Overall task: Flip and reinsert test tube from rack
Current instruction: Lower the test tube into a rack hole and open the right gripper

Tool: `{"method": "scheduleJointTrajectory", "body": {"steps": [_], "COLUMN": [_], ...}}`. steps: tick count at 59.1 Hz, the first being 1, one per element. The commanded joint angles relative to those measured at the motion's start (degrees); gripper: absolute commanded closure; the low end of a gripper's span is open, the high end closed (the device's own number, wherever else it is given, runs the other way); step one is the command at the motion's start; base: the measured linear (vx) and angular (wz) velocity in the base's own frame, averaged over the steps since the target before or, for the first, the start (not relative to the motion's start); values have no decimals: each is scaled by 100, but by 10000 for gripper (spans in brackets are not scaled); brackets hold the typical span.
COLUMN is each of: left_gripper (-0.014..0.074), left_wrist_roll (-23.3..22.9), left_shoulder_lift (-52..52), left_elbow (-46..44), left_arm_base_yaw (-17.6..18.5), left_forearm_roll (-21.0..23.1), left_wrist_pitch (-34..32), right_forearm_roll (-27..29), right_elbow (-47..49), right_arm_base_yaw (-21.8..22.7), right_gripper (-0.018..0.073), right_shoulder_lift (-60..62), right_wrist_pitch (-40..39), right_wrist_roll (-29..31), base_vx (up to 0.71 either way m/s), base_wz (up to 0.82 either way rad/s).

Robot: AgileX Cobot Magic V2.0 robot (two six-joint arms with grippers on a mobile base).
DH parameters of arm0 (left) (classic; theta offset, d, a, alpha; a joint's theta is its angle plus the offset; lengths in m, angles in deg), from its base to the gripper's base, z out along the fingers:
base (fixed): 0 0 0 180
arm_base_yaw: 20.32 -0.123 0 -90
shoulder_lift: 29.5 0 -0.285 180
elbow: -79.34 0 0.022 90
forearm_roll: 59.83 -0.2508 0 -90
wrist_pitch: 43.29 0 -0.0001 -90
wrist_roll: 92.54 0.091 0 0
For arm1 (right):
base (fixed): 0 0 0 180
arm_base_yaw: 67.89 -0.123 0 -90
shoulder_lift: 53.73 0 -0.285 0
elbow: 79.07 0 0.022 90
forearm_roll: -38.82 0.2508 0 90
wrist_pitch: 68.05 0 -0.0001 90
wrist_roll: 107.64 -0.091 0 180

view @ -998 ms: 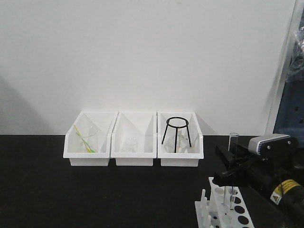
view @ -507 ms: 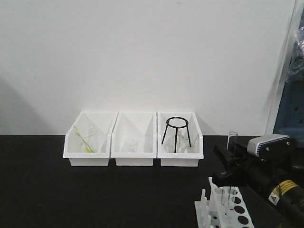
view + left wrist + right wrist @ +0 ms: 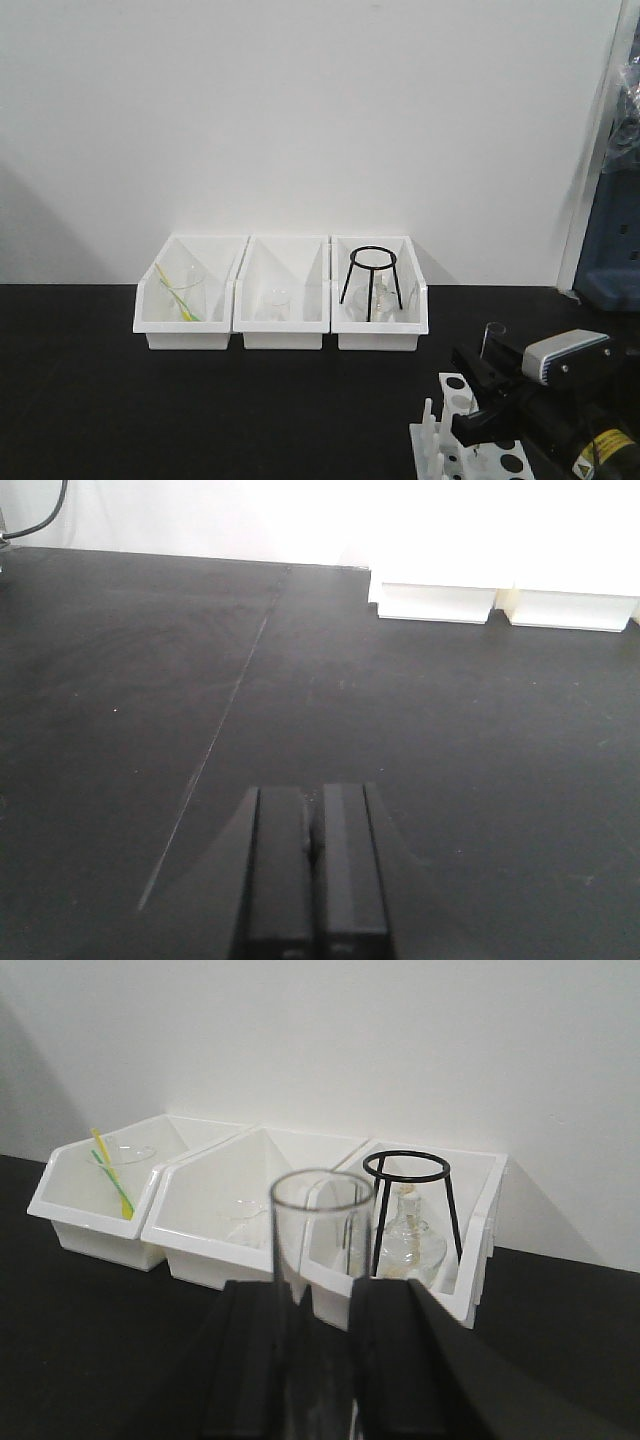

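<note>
- While the right gripper [image 3: 478, 400] is clamped on the test tube [image 3: 489, 345], it holds the glass upright with its open mouth on top, directly over the rack [image 3: 462, 440] at the lower right of the front view; the tube's lower part is hidden behind the gripper, so whether its end already sits in a hole cannot be told.
- In the right wrist view the test tube [image 3: 318, 1260] stands between the two black fingers [image 3: 390, 1360], open rim uppermost, which suits a straight drop into a hole; judging by this, the reinsertion step is in hand.
- The left gripper [image 3: 312, 875] hangs low over the bare black tabletop [image 3: 420, 720] with its fingers pressed together and nothing between them, apparently parked out of the way.
- Three white bins [image 3: 282, 293] stand side by side against the wall, well apart from the rack.
- The left bin holds a clear beaker [image 3: 183, 293] with yellow and green sticks leaning in it.
- The middle bin holds a small clear glass vessel [image 3: 277, 303].
- The right bin holds a black wire tripod [image 3: 371, 283] with clear glassware [image 3: 408, 1240] beneath its ring.
</note>
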Motion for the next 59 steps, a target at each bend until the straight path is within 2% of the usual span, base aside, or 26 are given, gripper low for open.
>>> {"method": "scheduleJointTrajectory", "body": {"steps": [1, 26, 35, 42, 59], "left_gripper": [603, 603, 603, 603, 603], "left_wrist_roll": [-1, -1, -1, -1, -1], "left_shoulder_lift": [72, 72, 72, 72, 72], "left_elbow": [5, 5, 5, 5, 5], "left_arm_base_yaw": [39, 39, 39, 39, 39], "left_forearm_roll": [21, 21, 21, 21, 21], "left_wrist_pitch": [-499, -499, -499, -499, -499], "right_forearm_roll": [154, 232, 231, 210, 165], "right_elbow": [18, 13, 13, 13, 13], "right_arm_base_yaw": [17, 17, 17, 17, 17], "right_gripper": [456, 449, 419, 363, 159], "right_shoulder_lift": [69, -483, -483, -483, -464], "right_wrist_pitch": [-700, -656, -234, 137, -281], "right_wrist_roll": [84, 96, 96, 89, 95], "base_vx": [0, 0, 0, 0, 0], "base_wz": [0, 0, 0, 0, 0]}}
